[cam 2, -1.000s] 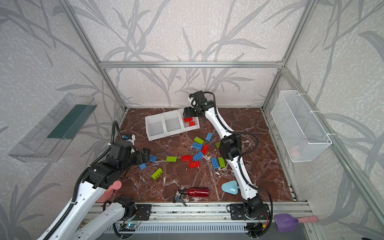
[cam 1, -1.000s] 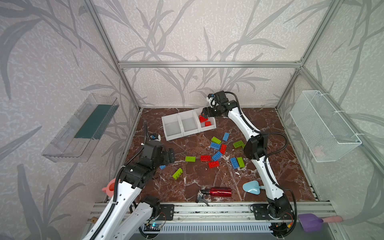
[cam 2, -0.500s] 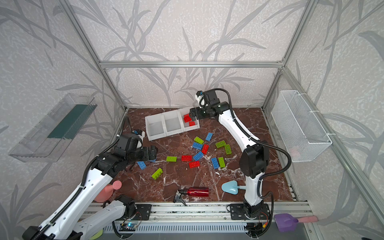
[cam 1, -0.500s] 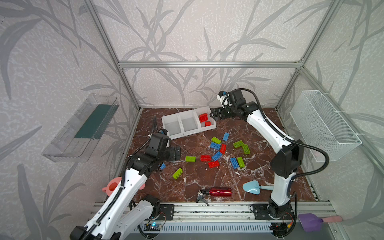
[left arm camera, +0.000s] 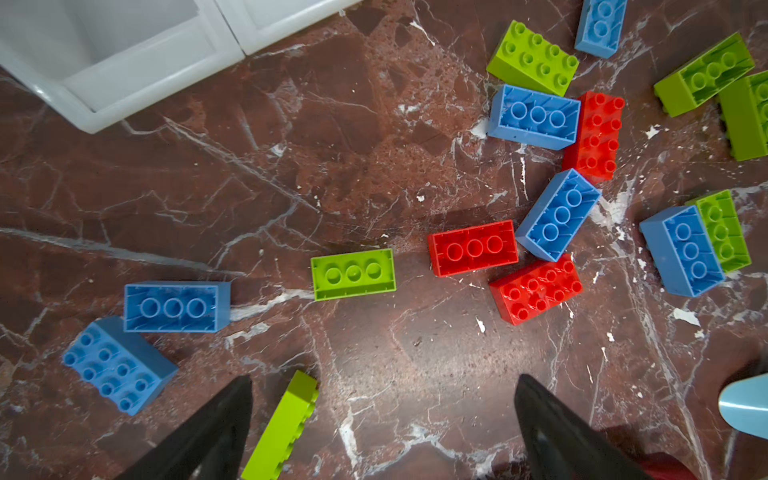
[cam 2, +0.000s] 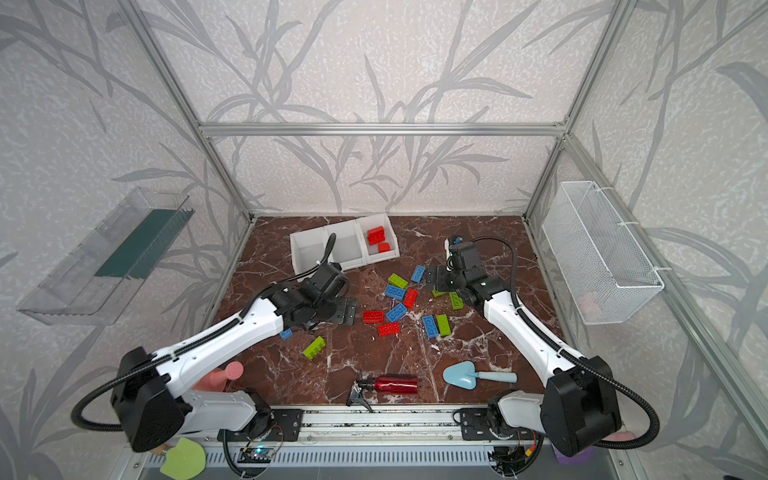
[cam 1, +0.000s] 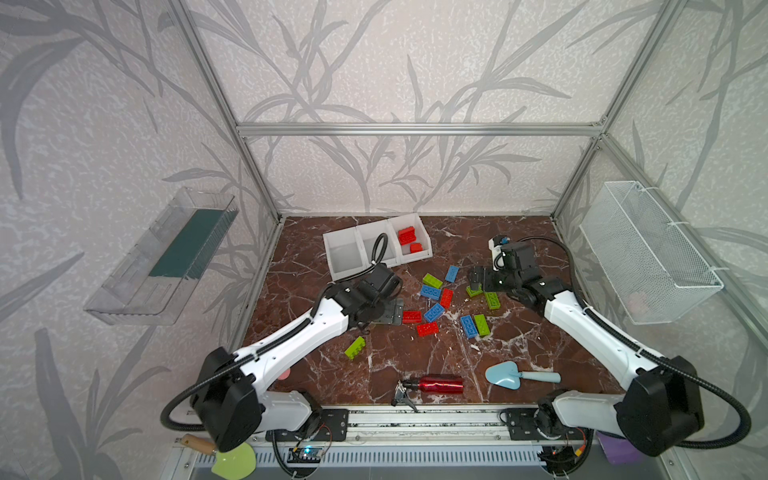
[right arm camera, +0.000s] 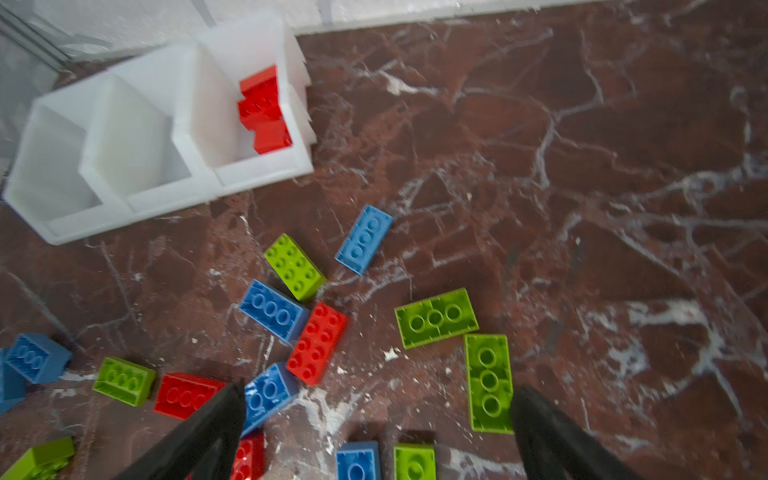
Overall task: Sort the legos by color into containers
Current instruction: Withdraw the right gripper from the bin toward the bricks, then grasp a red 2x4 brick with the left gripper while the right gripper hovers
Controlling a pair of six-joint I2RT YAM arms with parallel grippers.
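Done: red legos [cam 1: 406,235] in end container [right arm camera: 262,174], well ahead of right gripper [right arm camera: 378,388].
Remaining: loose legos [left arm camera: 353,274], three colours, just ahead of left gripper [left arm camera: 384,379].
Hands: both spread wide, empty.

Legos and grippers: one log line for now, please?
left gripper open, empty | right gripper open, empty | red legos in end container | loose legos on tabletop

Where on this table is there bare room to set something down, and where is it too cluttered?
The widest bare patch of table is the back right corner, between the bins and the right wall. A second patch lies in front, bordered by the lone green brick, the red bottle and the trowel. Crowded: the middle, where the bricks lie close together.
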